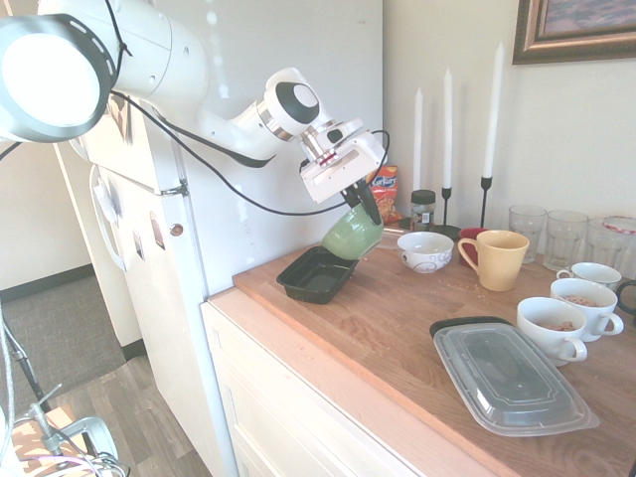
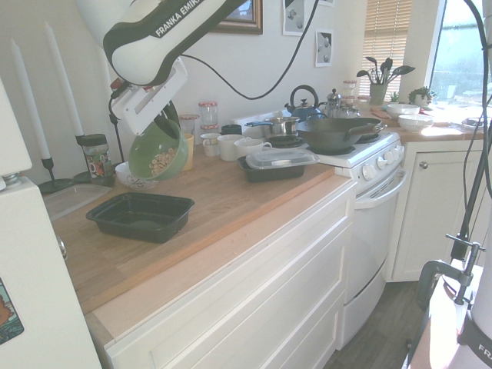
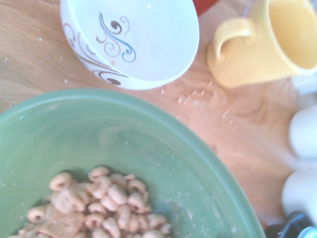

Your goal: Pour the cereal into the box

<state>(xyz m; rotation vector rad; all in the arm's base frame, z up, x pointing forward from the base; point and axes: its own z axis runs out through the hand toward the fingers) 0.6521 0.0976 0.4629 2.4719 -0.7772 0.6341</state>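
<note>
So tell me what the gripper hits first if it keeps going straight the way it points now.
Probably the black tray. The gripper points down, holding the tilted green bowl of cereal above the tray's back edge. Depth is unclear; it might meet the counter just behind instead.

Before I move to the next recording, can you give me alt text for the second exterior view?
A white robot arm's claw holds a green bowl of cereal tilted over a black tray, which looks empty, on a wooden kitchen counter. Behind are candles, mugs and a lidded black container; a white stove stands to the right.
</note>
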